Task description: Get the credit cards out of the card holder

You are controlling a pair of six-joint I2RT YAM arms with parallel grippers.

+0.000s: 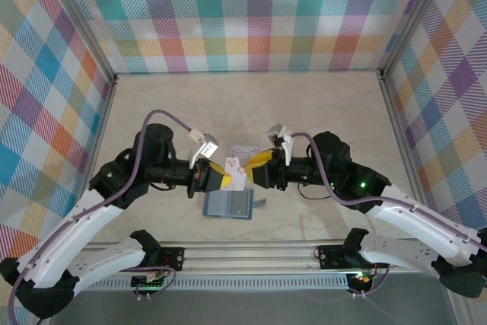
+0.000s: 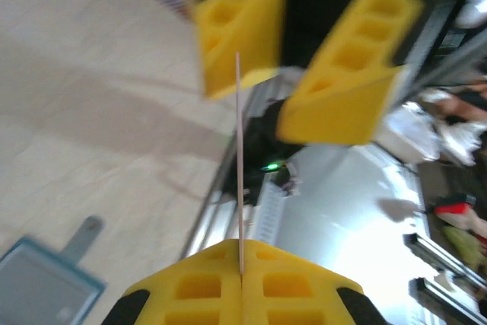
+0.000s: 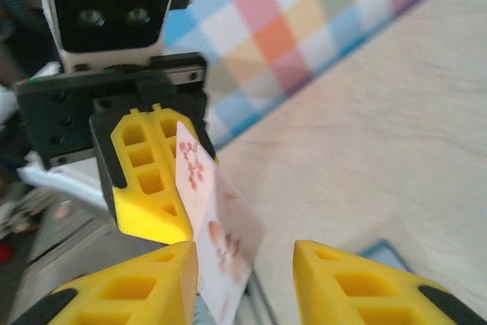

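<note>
**One card aloft between the grippers, holder lying below**

The left gripper (image 1: 222, 175) is clamped tight on a pale credit card (image 1: 237, 176) with a pinkish print. It holds the card in the air over the middle of the table (image 1: 319, 112). In the left wrist view the card shows edge-on as a thin line rising from the pressed-together fingers.

The right gripper (image 1: 257, 167) faces it from the right with its jaws parted. In the right wrist view the card's free end sits between the right fingers, against one of them, with the other well apart. So the right gripper grips nothing.

The card holder (image 1: 228, 205) lies flat on the table just near of the two grippers, its clasp tab pointing right. Whether any cards are in it cannot be told. A second card (image 1: 243, 148) lies flat on the table just far of the grippers.

The step in hand looks like a hand-over of an extracted card, with the left gripper alone carrying it. The next move probably calls for the right gripper to back off to the right without brushing the card. The left would then lower the card flat onto bare table, clear of the holder and the second card.
</note>
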